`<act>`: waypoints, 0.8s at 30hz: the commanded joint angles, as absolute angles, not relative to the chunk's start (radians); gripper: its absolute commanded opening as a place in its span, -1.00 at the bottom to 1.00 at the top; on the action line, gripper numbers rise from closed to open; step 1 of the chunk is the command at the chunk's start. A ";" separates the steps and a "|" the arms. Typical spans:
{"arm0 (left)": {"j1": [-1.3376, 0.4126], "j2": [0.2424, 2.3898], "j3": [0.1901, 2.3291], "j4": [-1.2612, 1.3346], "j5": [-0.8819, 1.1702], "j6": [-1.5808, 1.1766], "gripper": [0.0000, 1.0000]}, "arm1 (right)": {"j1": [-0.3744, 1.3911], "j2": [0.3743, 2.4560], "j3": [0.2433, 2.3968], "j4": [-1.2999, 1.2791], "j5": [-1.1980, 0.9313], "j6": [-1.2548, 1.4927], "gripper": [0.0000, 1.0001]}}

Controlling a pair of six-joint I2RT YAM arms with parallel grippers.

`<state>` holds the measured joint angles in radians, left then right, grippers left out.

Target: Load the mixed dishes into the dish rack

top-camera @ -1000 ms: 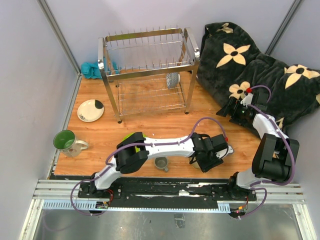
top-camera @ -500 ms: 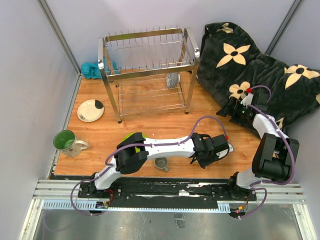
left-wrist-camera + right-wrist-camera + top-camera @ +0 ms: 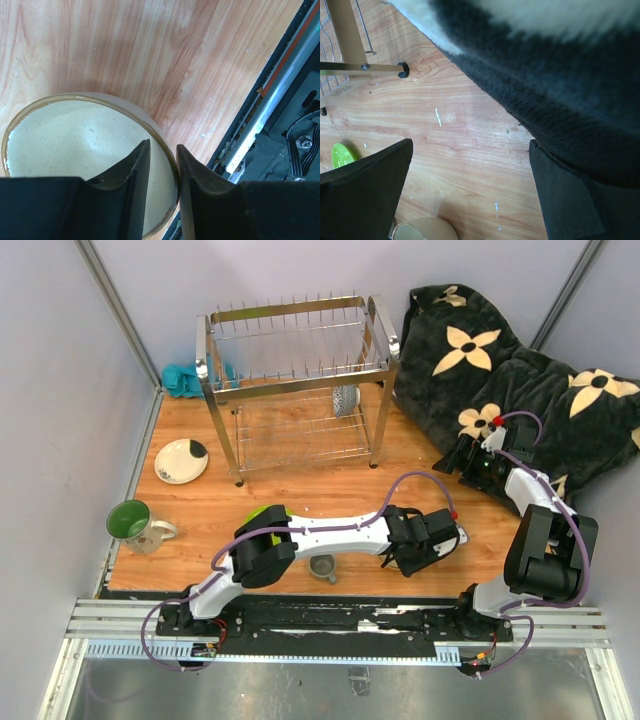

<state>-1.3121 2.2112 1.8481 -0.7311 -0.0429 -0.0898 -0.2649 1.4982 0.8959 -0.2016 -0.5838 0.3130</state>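
In the left wrist view my left gripper (image 3: 162,146) straddles the rim of the cream-yellow bowl (image 3: 75,140), one finger inside and one outside, closing on it near the table's front edge. From above, the gripper (image 3: 412,556) hides the bowl. My right gripper (image 3: 468,462) is open and empty beside the blanket. The chrome dish rack (image 3: 300,380) stands at the back with a grey-white dish (image 3: 345,400) on its lower tier. The cream plate with black patch (image 3: 181,460), the green-inside mug (image 3: 133,524) and the grey mug (image 3: 322,566) sit on the table. The lime-green plate (image 3: 258,514) lies under the left arm.
A black blanket with cream flowers (image 3: 520,380) covers the back right and fills much of the right wrist view (image 3: 560,75). A teal cloth (image 3: 185,378) lies behind the rack's left leg. The metal rail (image 3: 280,90) runs on the near side of the bowl.
My left gripper has turned and drawn in over the bowl, its fingers closer together than a second ago. The right arm has not moved.
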 commanded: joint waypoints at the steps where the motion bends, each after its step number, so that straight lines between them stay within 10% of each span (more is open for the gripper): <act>1: -1.311 2.212 1.887 -0.744 -0.033 -0.090 -0.33 | -0.319 1.545 0.855 -0.278 -0.536 0.385 1.00; 9: -1.307 2.207 1.878 -0.745 -0.038 -0.085 -0.98 | -0.319 1.548 0.854 -0.273 -0.543 0.390 1.00; 24: -0.966 1.856 1.577 -0.365 0.391 -0.306 -0.99 | -0.313 1.536 0.834 -0.262 -0.570 0.402 0.99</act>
<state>-1.0119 1.9438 1.5764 -0.5457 0.1986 -0.2478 -0.2695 1.5021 0.8810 -0.1753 -0.6025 0.3141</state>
